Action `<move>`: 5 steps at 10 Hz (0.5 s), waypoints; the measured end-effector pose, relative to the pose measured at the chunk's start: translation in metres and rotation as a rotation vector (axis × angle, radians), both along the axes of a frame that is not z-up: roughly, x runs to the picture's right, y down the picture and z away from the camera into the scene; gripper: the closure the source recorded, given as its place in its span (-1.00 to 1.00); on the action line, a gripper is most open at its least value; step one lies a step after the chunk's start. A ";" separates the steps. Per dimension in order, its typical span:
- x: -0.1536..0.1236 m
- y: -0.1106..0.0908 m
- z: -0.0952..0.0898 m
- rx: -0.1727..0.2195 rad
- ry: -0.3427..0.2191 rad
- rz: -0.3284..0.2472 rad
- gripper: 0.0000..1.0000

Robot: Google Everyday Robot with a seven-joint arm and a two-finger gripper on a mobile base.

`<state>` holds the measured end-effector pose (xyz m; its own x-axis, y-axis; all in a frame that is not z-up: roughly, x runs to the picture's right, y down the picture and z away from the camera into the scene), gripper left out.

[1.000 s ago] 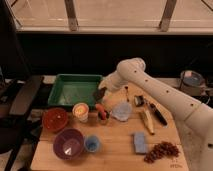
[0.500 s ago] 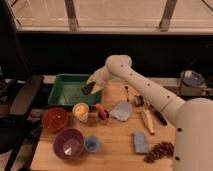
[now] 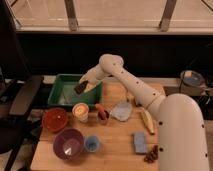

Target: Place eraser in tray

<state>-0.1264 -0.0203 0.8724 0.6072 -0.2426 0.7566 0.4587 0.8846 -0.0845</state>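
the eraser, a small dark block, hangs tilted over the right part of the green tray, being released by the opening end effector. no writing or label is legible on any item. nearby on the surface: red bowl, purple bowl, light blue block.

The gripper hides part of the tray's right side.
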 end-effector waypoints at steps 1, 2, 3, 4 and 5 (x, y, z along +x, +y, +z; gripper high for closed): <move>-0.007 0.003 0.009 -0.008 -0.003 -0.007 -0.34; -0.009 0.004 0.015 -0.011 0.000 -0.009 -0.50; -0.009 0.006 0.020 -0.012 0.007 -0.012 -0.58; -0.010 0.008 0.026 -0.005 0.018 -0.013 -0.60; -0.009 0.008 0.028 -0.008 0.023 -0.015 -0.60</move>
<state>-0.1350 -0.0123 0.9005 0.6207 -0.2460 0.7445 0.4695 0.8771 -0.1016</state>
